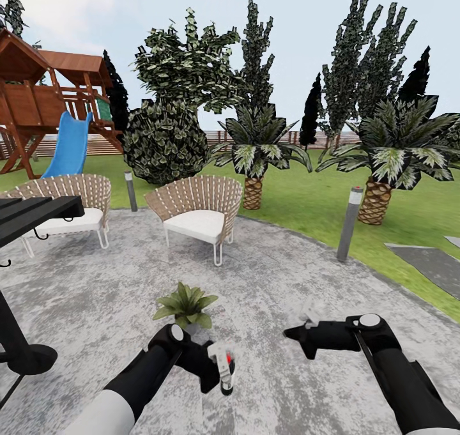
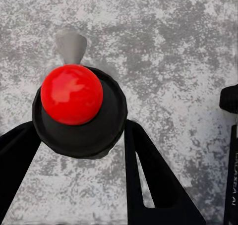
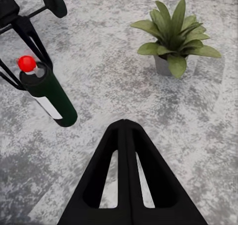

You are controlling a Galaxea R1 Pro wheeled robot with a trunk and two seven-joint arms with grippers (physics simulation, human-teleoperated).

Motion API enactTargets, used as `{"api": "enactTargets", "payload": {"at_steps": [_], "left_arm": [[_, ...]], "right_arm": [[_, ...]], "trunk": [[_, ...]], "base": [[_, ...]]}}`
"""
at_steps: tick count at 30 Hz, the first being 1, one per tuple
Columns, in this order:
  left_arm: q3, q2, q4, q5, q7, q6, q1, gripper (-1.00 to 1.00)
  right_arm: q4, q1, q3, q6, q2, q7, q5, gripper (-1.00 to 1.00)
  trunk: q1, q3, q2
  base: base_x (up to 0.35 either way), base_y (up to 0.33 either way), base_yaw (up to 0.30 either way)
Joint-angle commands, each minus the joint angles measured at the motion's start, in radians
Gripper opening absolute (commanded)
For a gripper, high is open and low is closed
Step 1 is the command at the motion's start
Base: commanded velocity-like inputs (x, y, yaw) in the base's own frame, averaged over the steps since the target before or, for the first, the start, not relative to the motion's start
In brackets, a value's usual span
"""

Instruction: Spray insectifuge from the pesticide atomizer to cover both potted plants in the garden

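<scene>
I've got the atomizer (image 1: pixel 222 363) pinched in my left pincer (image 1: pixel 214 368) — body hanging roughly upright over the patio (image 1: pixel 287 282), red nozzle (image 2: pixel 72 93) up top. The plant (image 1: pixel 186 305) sits just ahead of that pincer, slightly to its left, so the left arm is nearer. Right pincer (image 3: pixel 126 131) looks pressed together, holding nothing, hovering beside. Next, I'd say — aim the nozzle forward at the leaves.

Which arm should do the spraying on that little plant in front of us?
Left. Its claw already grips the pesticide atomizer, just short of the potted plant. The right claw is shut with nothing in it, farther off.
</scene>
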Motion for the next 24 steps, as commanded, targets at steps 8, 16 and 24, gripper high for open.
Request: {"api": "enactTargets", "payload": {"at_steps": [8,16,24], "left_arm": [[0.001,0.000,0.000,-0.120,-0.054,0.011,-0.001,-1.00],[-0.001,-0.006,0.000,-0.127,-0.077,0.011,-0.001,-1.00],[-0.001,-0.021,-0.001,-0.127,-0.076,0.012,-0.001,-1.00]], "right_arm": [[-0.002,-0.001,0.059,0.008,0.002,0.007,0.003,-1.00],[-0.004,-0.001,0.098,0.008,0.008,0.008,0.003,-1.00],[-0.005,-0.001,0.108,0.008,0.011,0.009,0.003,-1.00]], "trunk": [[0.000,-0.001,-0.001],[0.000,-0.001,-0.001],[0.000,-0.001,-0.001]], "base": [[0.000,0.000,0.000],[0.000,0.000,0.000],[0.000,0.000,0.000]]}}
